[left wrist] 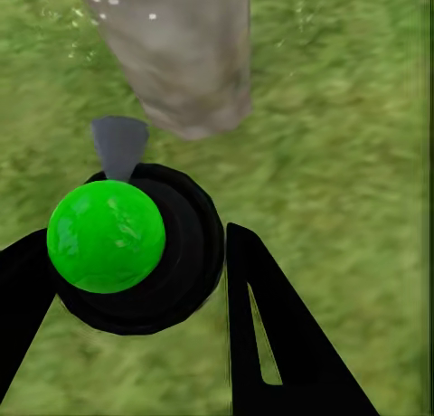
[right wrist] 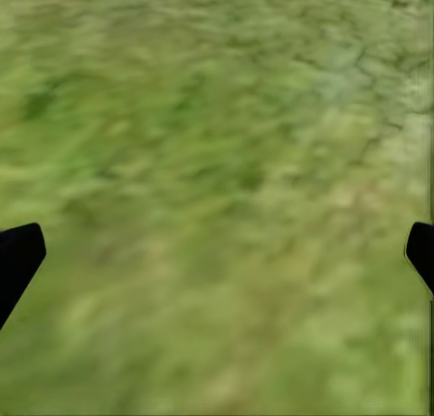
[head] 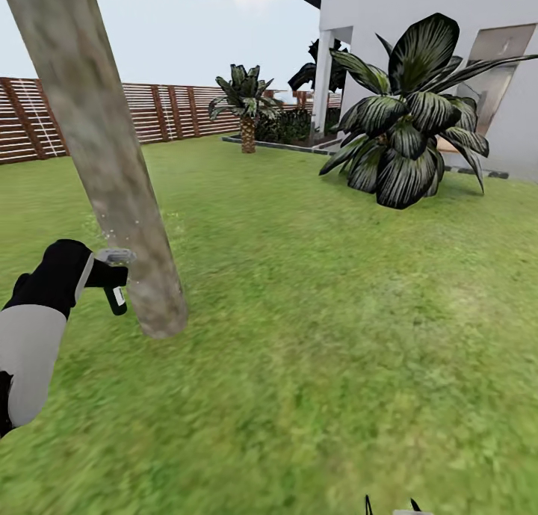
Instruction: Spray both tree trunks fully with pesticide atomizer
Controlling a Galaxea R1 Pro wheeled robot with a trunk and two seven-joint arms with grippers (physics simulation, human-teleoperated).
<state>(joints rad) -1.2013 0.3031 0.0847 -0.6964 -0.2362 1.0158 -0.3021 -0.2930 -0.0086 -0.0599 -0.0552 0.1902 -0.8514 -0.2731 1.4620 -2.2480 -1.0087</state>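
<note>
mottled green grass floor (head: 336,335) runs to a brown slat fence (head: 149,111) at the far left and a white house (head: 418,29) at the far right, with a dark leafy bush (head: 407,126) and a small palm (head: 246,108) before them. near left, a leaning tree trunk (head: 112,171) carries whitish pesticide specks (head: 112,235). the left gripper (head: 97,272) has its fingers (left wrist: 280,335) pinching the pesticide atomizer (head: 113,276), nozzle beside the trunk. the left wrist view shows a green ball (left wrist: 106,237) on the bottle. the right gripper (right wrist: 217,253) fingers are spread over grass.
</note>
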